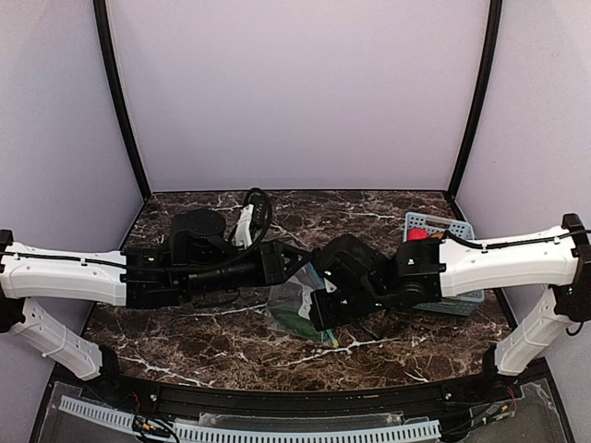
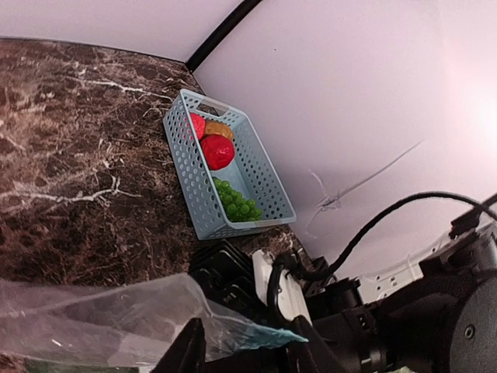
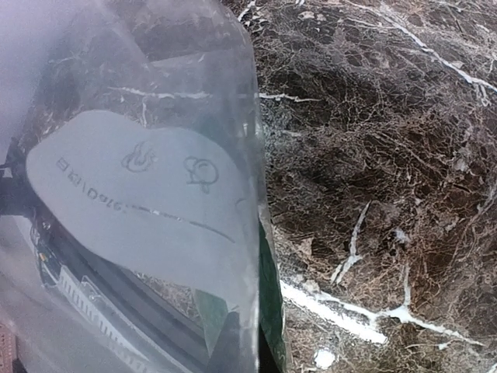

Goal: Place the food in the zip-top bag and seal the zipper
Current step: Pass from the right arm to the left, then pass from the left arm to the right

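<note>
The zip-top bag (image 1: 294,306) lies crumpled between our two grippers, over the marble table (image 1: 185,341). A corner of its teal-blue zipper (image 2: 262,336) reaches in between the fingers of the left gripper (image 2: 248,356). Those jaws stand partly apart with only thin film in the gap, and we cannot tell whether they touch it. The right gripper (image 1: 321,309) is closed on the bag. The film rises right against its wrist camera and hides the fingers. All the food sits well ahead of the left gripper, inside a light-blue basket (image 2: 186,175): a red fruit (image 2: 217,151), a second red fruit (image 2: 197,124), a brown-orange fruit (image 2: 220,129) and the green grapes (image 2: 238,203) nearest us.
</note>
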You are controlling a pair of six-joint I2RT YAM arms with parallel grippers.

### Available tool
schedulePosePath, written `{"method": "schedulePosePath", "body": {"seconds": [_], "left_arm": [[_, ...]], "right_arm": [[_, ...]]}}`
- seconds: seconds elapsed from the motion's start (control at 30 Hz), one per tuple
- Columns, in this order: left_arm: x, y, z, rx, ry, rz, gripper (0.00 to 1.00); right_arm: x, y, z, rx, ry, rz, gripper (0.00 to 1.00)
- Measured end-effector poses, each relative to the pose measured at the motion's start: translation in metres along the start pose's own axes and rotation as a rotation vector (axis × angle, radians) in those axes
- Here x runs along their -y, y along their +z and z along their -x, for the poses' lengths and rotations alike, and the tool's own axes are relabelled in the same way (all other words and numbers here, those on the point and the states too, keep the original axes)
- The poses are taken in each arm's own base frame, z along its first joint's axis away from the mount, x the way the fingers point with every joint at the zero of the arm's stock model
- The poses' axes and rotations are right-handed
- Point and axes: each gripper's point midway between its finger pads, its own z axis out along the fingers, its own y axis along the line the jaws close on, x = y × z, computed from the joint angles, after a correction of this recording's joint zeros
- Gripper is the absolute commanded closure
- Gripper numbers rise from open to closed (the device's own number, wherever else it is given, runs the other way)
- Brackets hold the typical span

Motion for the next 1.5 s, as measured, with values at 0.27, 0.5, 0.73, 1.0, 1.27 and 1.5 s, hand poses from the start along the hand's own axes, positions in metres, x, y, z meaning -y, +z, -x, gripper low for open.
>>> {"method": "schedulePosePath", "body": {"seconds": [0.27,0.5,0.73,1.0,1.27,1.5], "left_arm": [[-0.009,0.002,0.0,-0.006,-0.008,0.022,0.99],[-0.025,0.0,0.0,-0.04,-0.049,0.013,0.99],[-0.025,0.002,-0.016,-0.117,-0.067,-0.02,0.99],[-0.026,0.003,-0.018,-0.134,-0.073,-0.028,0.99],[-0.026,0.003,-0.018,-0.135,-0.078,-0.028,0.99],[-0.029,0.005,-0.021,-0.145,-0.08,-0.021,0.99]], "right_arm": [[-0.002,-0.001,0.001,0.003,-0.026,0.007,0.49],[0.006,-0.04,-0.001,0.084,-0.062,0.091,0.25],[0.017,-0.059,-0.001,0.178,-0.048,0.141,0.43],[0.022,-0.031,-0.007,0.15,-0.079,0.076,0.53],[0.01,-0.017,-0.011,0.134,-0.107,0.092,0.6],[0.007,-0.015,-0.011,0.136,-0.108,0.1,0.56]]}}
